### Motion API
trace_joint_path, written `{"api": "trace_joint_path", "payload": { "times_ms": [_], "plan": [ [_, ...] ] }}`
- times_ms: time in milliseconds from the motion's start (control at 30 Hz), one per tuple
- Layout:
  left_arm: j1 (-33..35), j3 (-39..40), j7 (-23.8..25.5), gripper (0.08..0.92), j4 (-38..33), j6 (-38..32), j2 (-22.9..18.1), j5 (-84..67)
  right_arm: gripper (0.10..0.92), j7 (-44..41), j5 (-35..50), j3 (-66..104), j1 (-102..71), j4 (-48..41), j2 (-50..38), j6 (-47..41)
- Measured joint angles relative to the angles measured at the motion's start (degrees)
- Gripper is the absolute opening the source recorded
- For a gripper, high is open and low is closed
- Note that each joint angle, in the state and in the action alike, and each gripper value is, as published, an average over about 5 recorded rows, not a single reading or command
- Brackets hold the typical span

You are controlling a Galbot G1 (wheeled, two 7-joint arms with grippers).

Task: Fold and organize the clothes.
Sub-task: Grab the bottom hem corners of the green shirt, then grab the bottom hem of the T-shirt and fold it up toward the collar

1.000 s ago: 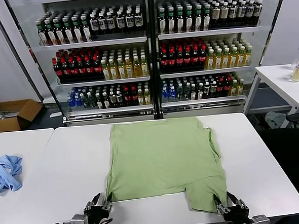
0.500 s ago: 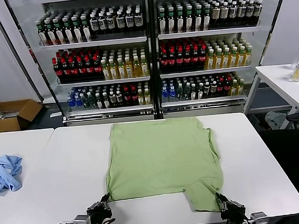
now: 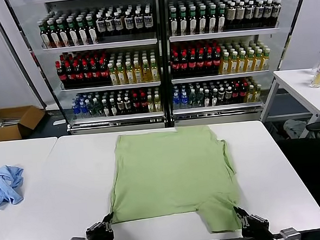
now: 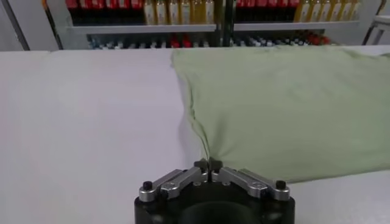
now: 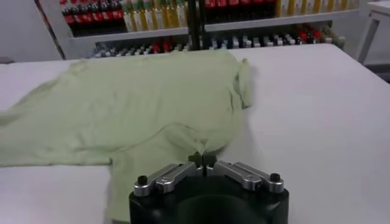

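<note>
The light green shirt (image 3: 171, 173) lies flat on the white table (image 3: 71, 185), plain side up; no print or buttons show. My left gripper (image 3: 107, 222) is shut on the shirt's near left corner (image 4: 207, 159) at the table's front edge. My right gripper (image 3: 240, 217) is shut on the near right corner of the shirt (image 5: 202, 153), where a flap hangs lower than the rest of the hem. The shirt also shows in the left wrist view (image 4: 286, 103) and the right wrist view (image 5: 134, 103).
A crumpled light blue garment (image 3: 3, 184) lies on the adjoining table at far left. A drinks cooler (image 3: 161, 54) with bottle shelves stands behind the table. A cardboard box (image 3: 13, 122) sits on the floor at left, a small white table (image 3: 302, 87) at right.
Both grippers closed on the shirt's near corners and drew back toward the front edge. The shirt has shifted slightly toward me and its near hem is stretched.
</note>
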Motion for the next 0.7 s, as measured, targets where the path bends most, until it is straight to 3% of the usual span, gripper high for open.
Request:
{"api": "trace_joint_path", "payload": {
  "times_ms": [400, 700],
  "plan": [
    [10.02, -6.02, -0.95, 0.085, -8.4, 1.94, 2.86, -2.77, 0.106, 0.7, 0.44, 1.73, -3.57, 5.59, -0.53, -0.71],
    [5.0, -8.3, -0.92, 0.085, -7.81, 0.67, 3.52, -8.42, 0.106, 3.06, 0.8, -1.87, 7.1, 2.42, 0.99, -3.01]
  ]
}}
